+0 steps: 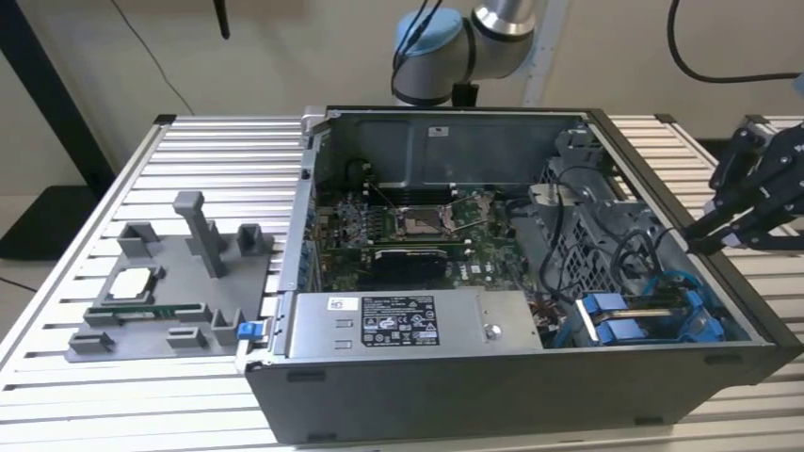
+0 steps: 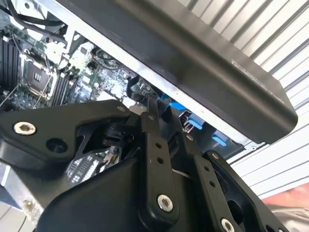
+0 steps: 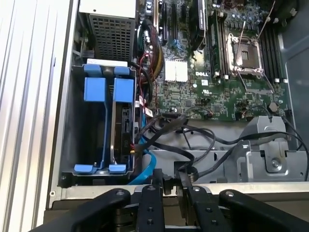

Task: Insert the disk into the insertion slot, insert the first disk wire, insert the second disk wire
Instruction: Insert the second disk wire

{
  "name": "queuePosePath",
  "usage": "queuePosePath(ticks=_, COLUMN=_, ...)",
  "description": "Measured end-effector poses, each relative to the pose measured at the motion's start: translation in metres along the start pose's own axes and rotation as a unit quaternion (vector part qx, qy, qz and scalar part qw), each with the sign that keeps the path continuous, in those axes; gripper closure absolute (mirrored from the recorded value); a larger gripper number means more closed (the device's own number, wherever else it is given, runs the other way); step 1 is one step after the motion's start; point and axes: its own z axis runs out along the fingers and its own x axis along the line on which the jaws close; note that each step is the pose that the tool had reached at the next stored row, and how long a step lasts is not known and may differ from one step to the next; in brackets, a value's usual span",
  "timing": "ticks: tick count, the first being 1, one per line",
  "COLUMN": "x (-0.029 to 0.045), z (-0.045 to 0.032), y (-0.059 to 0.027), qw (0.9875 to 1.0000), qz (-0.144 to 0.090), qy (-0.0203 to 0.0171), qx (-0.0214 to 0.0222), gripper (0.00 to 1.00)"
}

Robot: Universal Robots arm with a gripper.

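Pincer: the black pincer is hovering at the rim of the open dark-grey computer case, partly cut off; it is apart.
Cables: black wires and a blue ribbon are tangling just beyond, their ends hiding.
Disk: the silver-grey disk, in its blue carrier, is sitting edge-on inside the grey metal insertion slot.
Worktop: the slatted aluminium worktop is carrying the case.
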Motion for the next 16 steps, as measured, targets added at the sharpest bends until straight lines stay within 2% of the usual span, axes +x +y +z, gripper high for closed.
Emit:
queuePosePath(ticks=3, x=0.0007, z=-0.0002, y=-0.0029, qw=1.0000, qz=-0.004, qy=0.0003, qx=-0.0013, gripper=0.00)
queuePosePath(ticks=8, x=0.0037, z=0.0037, y=-0.0042, qw=1.0000, qz=-0.004, qy=0.0007, qx=-0.0078, gripper=0.00)
queuePosePath(ticks=11, x=0.0039, z=0.0049, y=-0.0045, qw=1.0000, qz=-0.004, qy=0.0007, qx=-0.0084, gripper=0.00)
queuePosePath(ticks=12, x=0.0040, z=0.0050, y=-0.0045, qw=1.0000, qz=-0.004, qy=0.0006, qx=-0.0084, gripper=1.00)
queuePosePath(ticks=16, x=0.0042, z=0.0053, y=-0.0037, qw=1.0000, qz=-0.005, qy=-0.0014, qx=-0.0085, gripper=1.00)
